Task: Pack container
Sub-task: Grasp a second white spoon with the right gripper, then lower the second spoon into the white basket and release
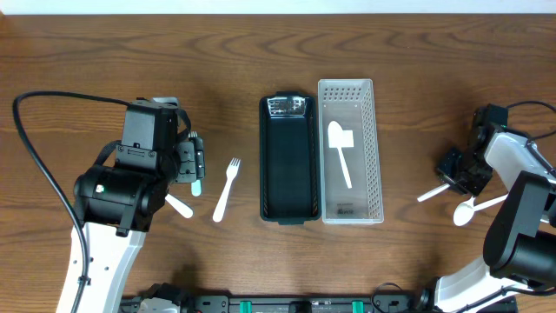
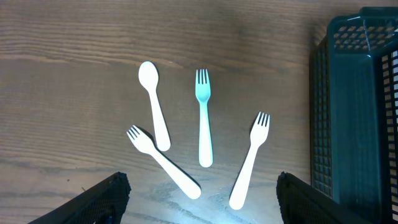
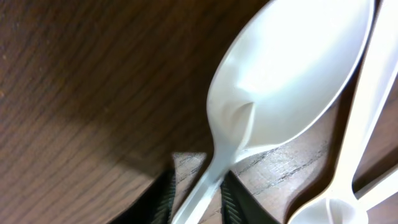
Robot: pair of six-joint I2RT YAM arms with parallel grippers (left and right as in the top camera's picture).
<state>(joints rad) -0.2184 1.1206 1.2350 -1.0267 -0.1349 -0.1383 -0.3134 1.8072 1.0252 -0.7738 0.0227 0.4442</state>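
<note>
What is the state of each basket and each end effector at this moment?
Black basket: empty.
Clear basket: holds one white utensil.
Left end effector: open, holding nothing.
Right end effector: closing on the handle of a white spoon.

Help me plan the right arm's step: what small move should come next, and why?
Probably finish closing, then lift straight up a little: the right hand appears to be still closing on the handle of the white spoon, low over the table, beside a second spoon.
</note>
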